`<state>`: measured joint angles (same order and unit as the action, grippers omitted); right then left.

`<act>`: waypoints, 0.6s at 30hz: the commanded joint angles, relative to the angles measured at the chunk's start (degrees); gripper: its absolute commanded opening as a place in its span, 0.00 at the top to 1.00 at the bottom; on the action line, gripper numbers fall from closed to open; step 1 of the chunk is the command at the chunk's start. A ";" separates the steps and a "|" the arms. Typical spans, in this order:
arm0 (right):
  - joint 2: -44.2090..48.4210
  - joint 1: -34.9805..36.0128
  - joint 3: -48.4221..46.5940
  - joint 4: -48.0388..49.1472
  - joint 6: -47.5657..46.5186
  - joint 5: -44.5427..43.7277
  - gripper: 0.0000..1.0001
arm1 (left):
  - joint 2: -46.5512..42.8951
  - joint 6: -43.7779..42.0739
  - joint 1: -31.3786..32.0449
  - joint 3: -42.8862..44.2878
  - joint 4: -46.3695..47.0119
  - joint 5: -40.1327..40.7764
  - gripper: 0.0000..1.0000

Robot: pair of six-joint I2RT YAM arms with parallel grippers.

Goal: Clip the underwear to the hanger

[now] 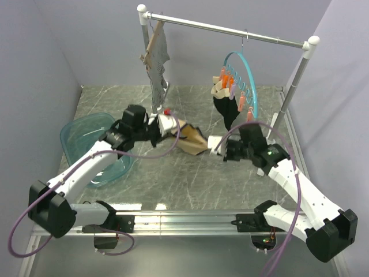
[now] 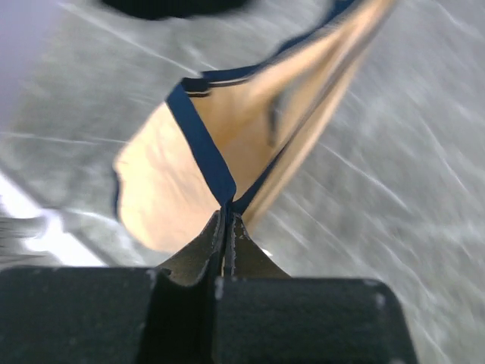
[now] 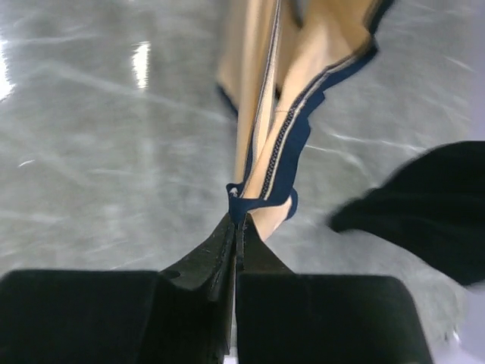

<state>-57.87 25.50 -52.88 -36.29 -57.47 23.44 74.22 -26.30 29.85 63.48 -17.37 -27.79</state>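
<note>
Between our two grippers, the underwear (image 1: pixel 190 140) spans over the table (image 1: pixel 190 179), held at both ends. Our left gripper (image 2: pixel 226 216) has its fingers pressed together on the dark trim at one corner. Our right gripper (image 3: pixel 235 215) is clamped the same way on the trim at the opposite edge. Up beyond the right fingers, the hanger (image 1: pixel 253 75) hangs from the rail (image 1: pixel 230 29), apart from the underwear, with a black garment (image 1: pixel 226 112) clipped to it.

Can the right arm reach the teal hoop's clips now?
Probably yes: the teal plastic hoop hanger hangs just beyond the right gripper, which pinches tan fabric briefs; black underwear hangs partly between.
</note>
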 commanded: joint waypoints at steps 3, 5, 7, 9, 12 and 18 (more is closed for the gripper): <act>4.68 10.85 10.06 -4.93 -8.44 -1.38 1.00 | -5.48 -16.82 6.16 -12.05 -9.77 -8.07 0.84; 5.48 14.21 13.92 -4.75 -9.67 -2.34 1.00 | -7.76 -21.05 8.55 -15.57 -13.82 -7.81 0.54; 5.13 19.66 16.48 -3.17 -9.15 -4.18 1.00 | -9.87 -20.89 9.88 -17.07 -14.10 -7.71 0.38; 4.00 22.65 17.11 -2.12 -7.93 -5.33 1.00 | -9.62 -18.27 9.88 -16.55 -12.62 -6.93 0.37; 2.68 23.55 16.24 -1.85 -5.91 -5.07 1.00 | -6.46 -11.06 9.71 -12.52 -10.76 -3.59 0.40; 2.67 23.63 15.88 -2.12 -5.02 -5.16 1.00 | 0.05 -8.94 10.58 -9.51 -9.28 -5.17 0.46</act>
<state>-55.40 48.77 -35.46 -39.18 -61.52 19.20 73.12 -36.84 39.75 53.08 -28.42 -31.62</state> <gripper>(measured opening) 0.009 0.545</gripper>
